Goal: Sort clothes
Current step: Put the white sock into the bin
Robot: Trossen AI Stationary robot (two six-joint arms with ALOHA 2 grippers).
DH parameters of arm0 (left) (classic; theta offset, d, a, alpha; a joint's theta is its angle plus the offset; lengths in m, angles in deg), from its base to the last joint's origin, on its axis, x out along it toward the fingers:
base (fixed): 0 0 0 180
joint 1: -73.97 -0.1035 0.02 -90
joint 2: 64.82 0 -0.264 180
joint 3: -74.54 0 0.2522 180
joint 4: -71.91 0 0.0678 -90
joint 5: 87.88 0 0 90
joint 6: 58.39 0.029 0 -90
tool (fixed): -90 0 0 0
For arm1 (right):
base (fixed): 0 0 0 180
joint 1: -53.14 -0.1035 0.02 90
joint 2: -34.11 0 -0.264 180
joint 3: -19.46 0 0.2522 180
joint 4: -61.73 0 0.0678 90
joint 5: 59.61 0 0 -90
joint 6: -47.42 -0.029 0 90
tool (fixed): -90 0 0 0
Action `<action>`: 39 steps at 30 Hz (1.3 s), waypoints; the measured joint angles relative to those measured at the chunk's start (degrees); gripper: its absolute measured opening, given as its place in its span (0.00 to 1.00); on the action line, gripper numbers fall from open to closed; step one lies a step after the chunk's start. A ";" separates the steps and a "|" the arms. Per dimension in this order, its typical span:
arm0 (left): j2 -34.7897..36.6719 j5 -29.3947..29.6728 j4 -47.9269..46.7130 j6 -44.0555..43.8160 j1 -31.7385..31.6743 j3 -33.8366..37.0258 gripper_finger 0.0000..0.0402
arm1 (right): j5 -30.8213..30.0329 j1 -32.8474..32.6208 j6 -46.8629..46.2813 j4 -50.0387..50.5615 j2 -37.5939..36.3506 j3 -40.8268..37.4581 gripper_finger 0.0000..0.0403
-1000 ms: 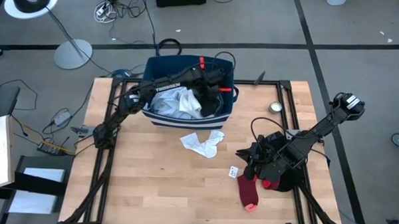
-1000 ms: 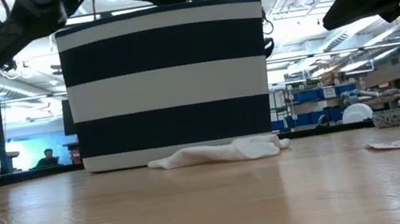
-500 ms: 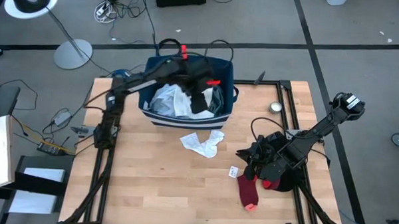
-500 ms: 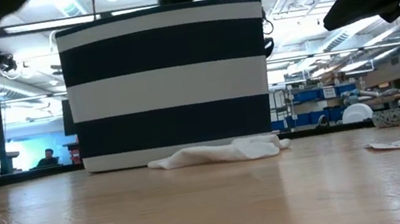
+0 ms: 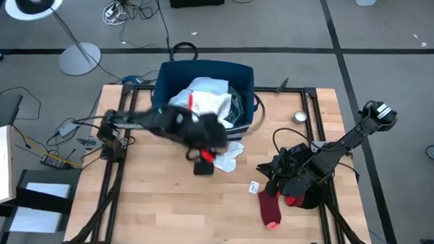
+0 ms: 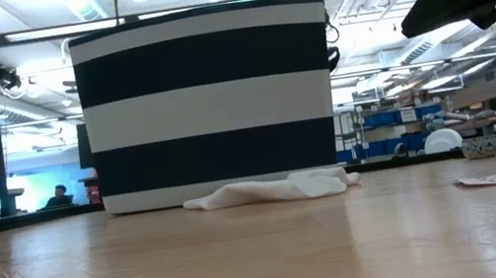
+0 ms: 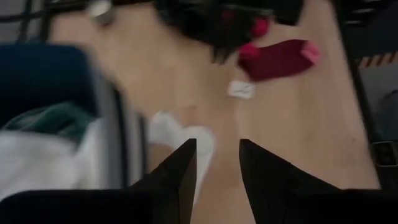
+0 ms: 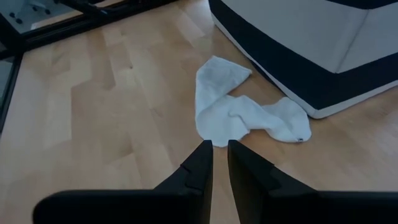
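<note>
The navy, white-striped bin (image 5: 241, 83) stands at the table's far middle, with white, light blue and teal clothes (image 5: 203, 96) heaped inside. A white piece (image 5: 227, 155) lies flat on the table in front of it, also in the right wrist view (image 8: 239, 112). A dark red sock (image 5: 270, 207) lies near the right. My left gripper (image 5: 205, 163) hovers open and empty over the table in front of the bin, beside the white piece (image 7: 180, 134). My right gripper (image 5: 264, 169) is slightly open and empty, low near the sock, with a black piece (image 5: 308, 198) under its arm.
A small white paper tag (image 5: 253, 187) lies between the white piece and the sock. A round metal tin (image 5: 300, 117) sits at the far right. Bare wood spreads across the table's near left (image 5: 156, 207). A black frame borders the table's edges.
My left gripper has risen out of the bin and swung fast toward the table's near edge, and is now over the bare wood in front of the bin. The heap in the bin now shows white and light blue on top. My right arm has kept still.
</note>
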 joint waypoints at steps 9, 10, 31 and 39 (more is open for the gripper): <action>-1.85 -1.06 19.63 -0.60 2.33 23.79 0.31 | 1.91 0.00 -0.02 -2.39 0.00 0.00 0.13; -1.85 -0.76 21.66 -0.91 1.93 27.01 0.31 | 2.39 0.00 0.00 -2.54 0.00 0.00 0.13; -1.21 0.57 58.49 -6.20 -4.54 67.59 0.20 | 1.84 0.20 1.63 -2.82 0.00 0.00 0.13; 1.40 -3.20 52.34 -5.81 -2.24 59.61 0.01 | 1.37 0.20 2.12 -2.83 0.00 0.00 0.13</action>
